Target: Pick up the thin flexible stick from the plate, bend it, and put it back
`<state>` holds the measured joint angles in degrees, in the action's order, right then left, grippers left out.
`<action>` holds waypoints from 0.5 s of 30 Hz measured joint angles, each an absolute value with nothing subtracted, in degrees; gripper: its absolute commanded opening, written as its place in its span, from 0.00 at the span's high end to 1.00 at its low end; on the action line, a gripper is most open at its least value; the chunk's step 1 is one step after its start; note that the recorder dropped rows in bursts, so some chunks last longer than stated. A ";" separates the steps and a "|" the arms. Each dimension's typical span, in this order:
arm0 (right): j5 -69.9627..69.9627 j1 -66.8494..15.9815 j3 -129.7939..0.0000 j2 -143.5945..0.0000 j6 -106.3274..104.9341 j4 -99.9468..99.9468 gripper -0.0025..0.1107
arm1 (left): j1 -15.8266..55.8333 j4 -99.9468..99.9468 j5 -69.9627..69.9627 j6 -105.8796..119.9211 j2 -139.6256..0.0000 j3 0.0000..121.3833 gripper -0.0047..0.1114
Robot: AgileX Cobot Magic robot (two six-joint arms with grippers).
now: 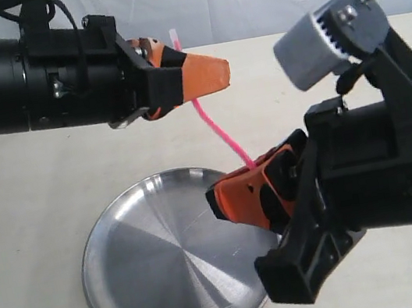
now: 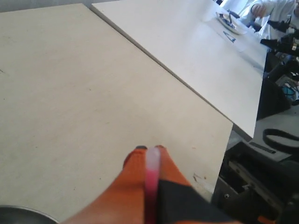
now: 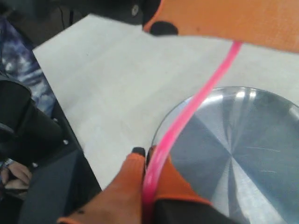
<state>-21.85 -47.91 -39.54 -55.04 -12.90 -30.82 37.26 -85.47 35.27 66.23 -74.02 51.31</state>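
Note:
The thin pink stick (image 1: 221, 134) hangs in the air above the table, held at both ends. My left gripper (image 1: 212, 74) is shut on its upper part, and a pale tip (image 1: 176, 39) pokes out behind the orange fingers. My right gripper (image 1: 217, 198) is shut on its lower end, over the right rim of the steel plate (image 1: 157, 265). The stick curves gently between the two. In the right wrist view the stick (image 3: 187, 122) arcs from my fingers (image 3: 126, 177) up to the left gripper's orange fingers (image 3: 219, 18), with the plate (image 3: 233, 149) below. In the left wrist view the stick's pale end (image 2: 152, 161) lies between the shut fingertips (image 2: 139, 156).
The plate lies on a pale wooden table (image 1: 25, 208). A second table top (image 2: 196, 51) stands beside it, with dark equipment (image 2: 261, 177) past its edge. Black gear and a person's arm (image 3: 18, 116) are off the table edge in the right wrist view.

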 measured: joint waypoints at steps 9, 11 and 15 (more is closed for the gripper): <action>-24.04 -47.91 -39.54 -63.93 -12.90 -25.39 0.99 | 37.14 -90.49 40.77 69.58 -74.02 51.31 0.96; -23.39 -47.91 -39.54 -64.90 -12.90 -25.11 0.99 | 37.14 -90.49 41.60 69.56 -74.02 51.31 0.96; -22.50 -47.91 -39.54 -65.29 -12.90 -23.39 0.99 | 37.14 -92.26 44.02 69.61 -74.02 51.31 0.96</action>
